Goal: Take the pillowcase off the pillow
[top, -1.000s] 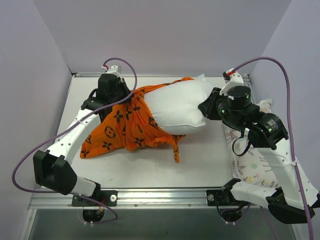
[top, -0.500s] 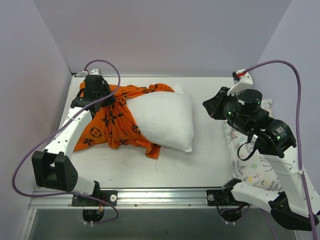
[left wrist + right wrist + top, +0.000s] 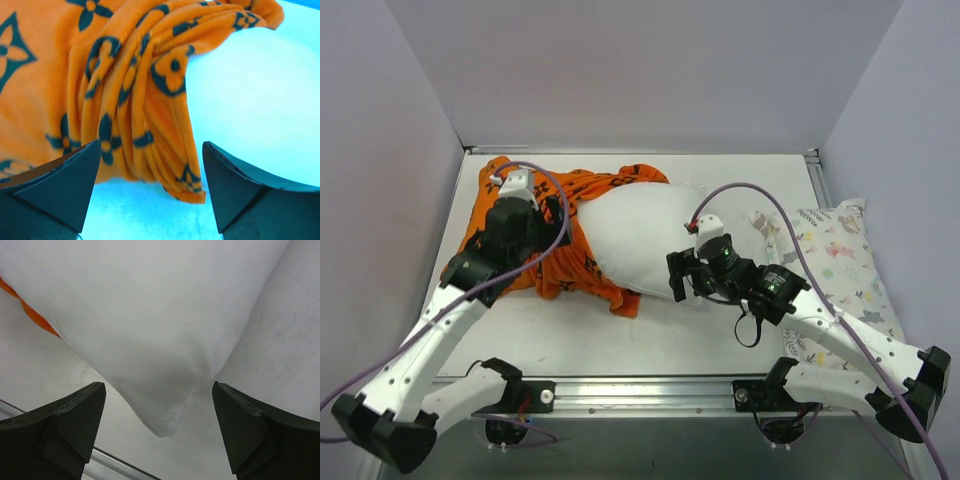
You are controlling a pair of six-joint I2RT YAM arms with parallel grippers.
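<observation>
Partly stripped: the orange pillowcase point(image 3: 582, 272) bunches over the left end of the white pillow point(image 3: 635, 235) on the surface point(image 3: 720, 330).
Both hands are spread and gripping nothing: the left hand point(image 3: 151, 150) hangs over the gathered orange folds beside bare pillow, the right hand point(image 3: 159, 387) over the pillow's near corner; a floral pillow point(image 3: 840, 250) lies at the right edge.

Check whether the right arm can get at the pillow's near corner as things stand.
Probably yes. The right gripper hangs open directly over the near corner of the pillow, which lies bare on the table. The pillowcase sits off to one side, with nothing in between.
</observation>
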